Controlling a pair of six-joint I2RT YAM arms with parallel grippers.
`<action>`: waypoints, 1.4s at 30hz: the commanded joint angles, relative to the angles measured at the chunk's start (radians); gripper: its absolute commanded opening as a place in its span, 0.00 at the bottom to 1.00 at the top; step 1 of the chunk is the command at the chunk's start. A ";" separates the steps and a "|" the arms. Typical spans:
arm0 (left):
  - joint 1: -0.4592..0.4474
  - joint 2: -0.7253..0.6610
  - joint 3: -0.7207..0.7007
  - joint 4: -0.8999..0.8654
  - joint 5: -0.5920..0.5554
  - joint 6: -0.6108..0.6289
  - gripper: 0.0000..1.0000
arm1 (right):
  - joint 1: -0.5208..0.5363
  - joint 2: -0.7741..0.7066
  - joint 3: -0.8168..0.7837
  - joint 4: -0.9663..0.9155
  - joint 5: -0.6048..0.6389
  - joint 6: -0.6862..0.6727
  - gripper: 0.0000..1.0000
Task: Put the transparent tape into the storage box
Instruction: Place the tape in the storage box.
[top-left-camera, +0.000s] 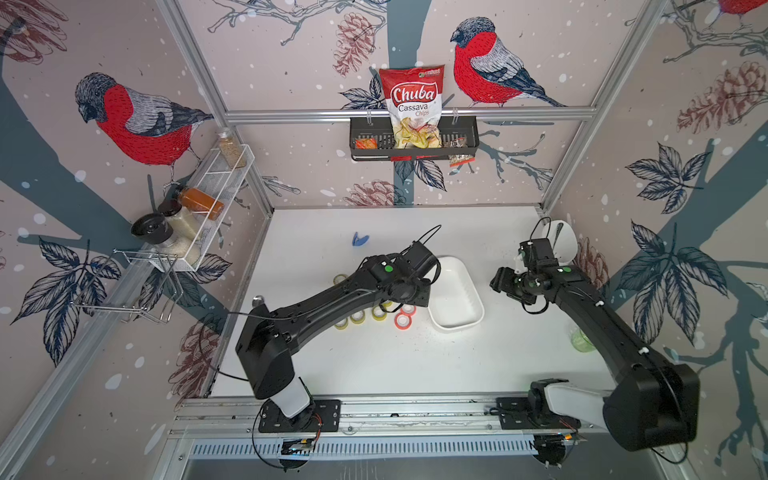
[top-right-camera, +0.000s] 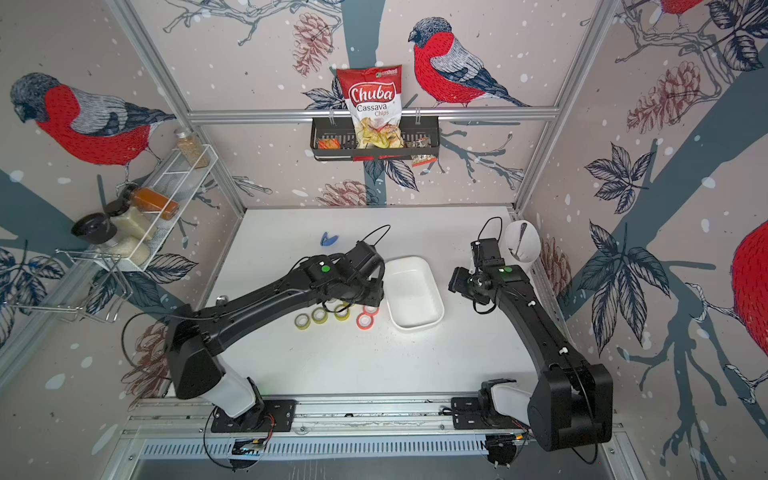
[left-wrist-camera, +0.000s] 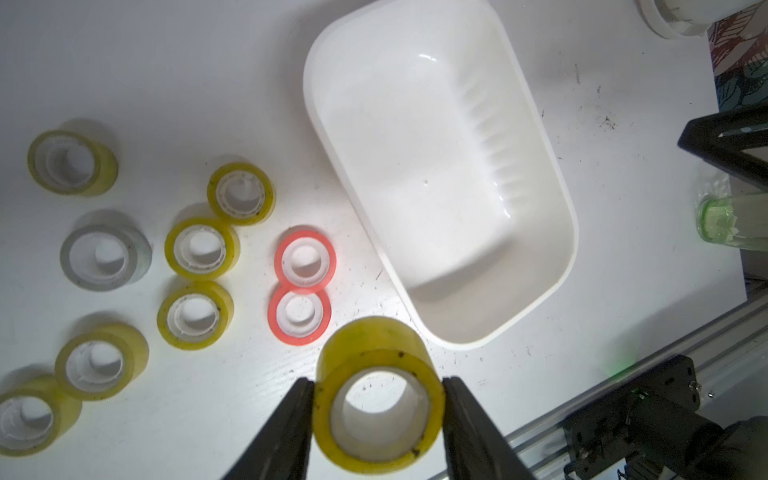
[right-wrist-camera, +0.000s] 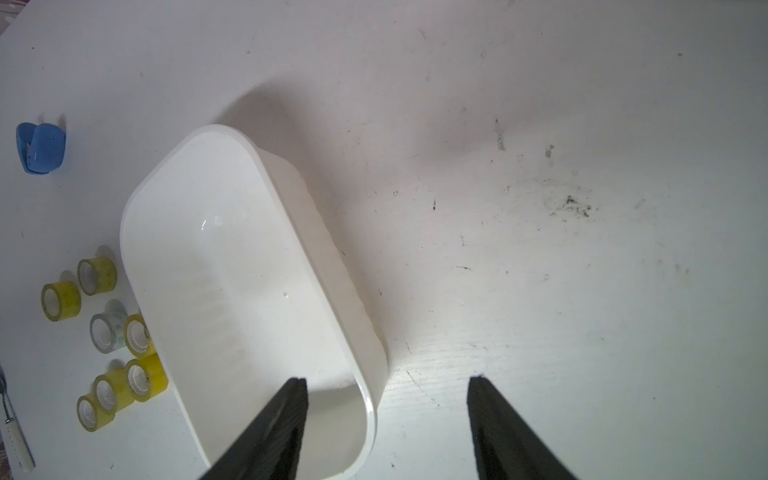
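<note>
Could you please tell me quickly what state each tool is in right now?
Left tool: closed on a yellowish tape roll.
Right tool: open, holding nothing.

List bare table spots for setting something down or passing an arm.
Bare: the front strip between the tape rolls and the front rail; the back strip behind the blue clip; the patch between the storage box and the right arm. Crowded: left of the box, rolls packed under the left arm, whose jaws grip a yellow-tinted roll.
</note>
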 joint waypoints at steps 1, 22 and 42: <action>0.004 0.110 0.154 -0.029 -0.043 0.077 0.52 | -0.007 -0.002 0.010 0.032 -0.024 -0.015 0.67; 0.124 0.587 0.539 -0.061 0.049 0.205 0.52 | -0.022 -0.003 -0.016 0.063 -0.059 -0.025 0.67; 0.125 0.656 0.519 -0.018 0.068 0.212 0.55 | -0.021 0.008 -0.023 0.066 -0.059 -0.032 0.67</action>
